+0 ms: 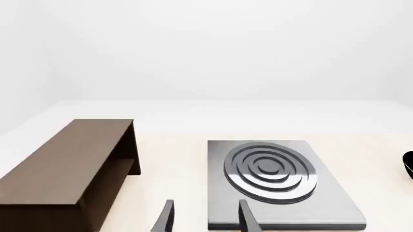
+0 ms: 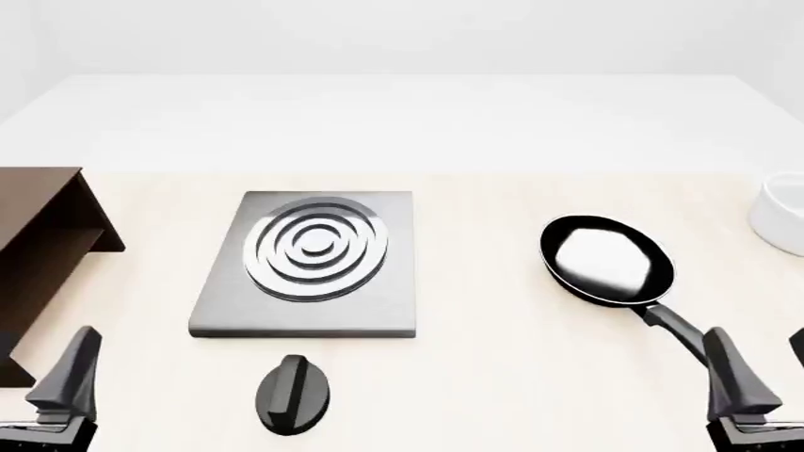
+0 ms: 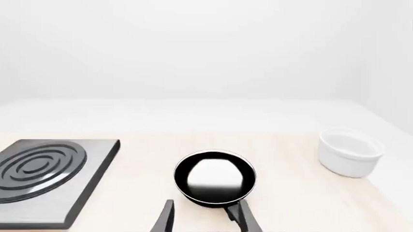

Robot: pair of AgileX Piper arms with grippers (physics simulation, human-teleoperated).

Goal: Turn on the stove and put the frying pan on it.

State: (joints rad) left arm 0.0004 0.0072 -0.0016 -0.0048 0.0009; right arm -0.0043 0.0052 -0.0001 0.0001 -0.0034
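Frying pan (image 2: 607, 260): on the bench (image 2: 503, 377), well right of the stove, handle toward the right arm.
Stove (image 2: 312, 264): flat on the bench, rings bare.
Knob (image 2: 293, 394): just in front of the stove.
Left gripper (image 1: 203, 217): jaws released, grasping nothing.
Right gripper (image 3: 203, 217): jaws released, over the pan handle.
White bowl (image 3: 350, 152): right of the pan.

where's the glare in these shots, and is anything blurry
Front view: pale glare fills the pan inside, and the stove rings shine. Right wrist view: same white patch in the pan. Left wrist view: sheen on the stove slab. All three are sharp, with faint shadows.
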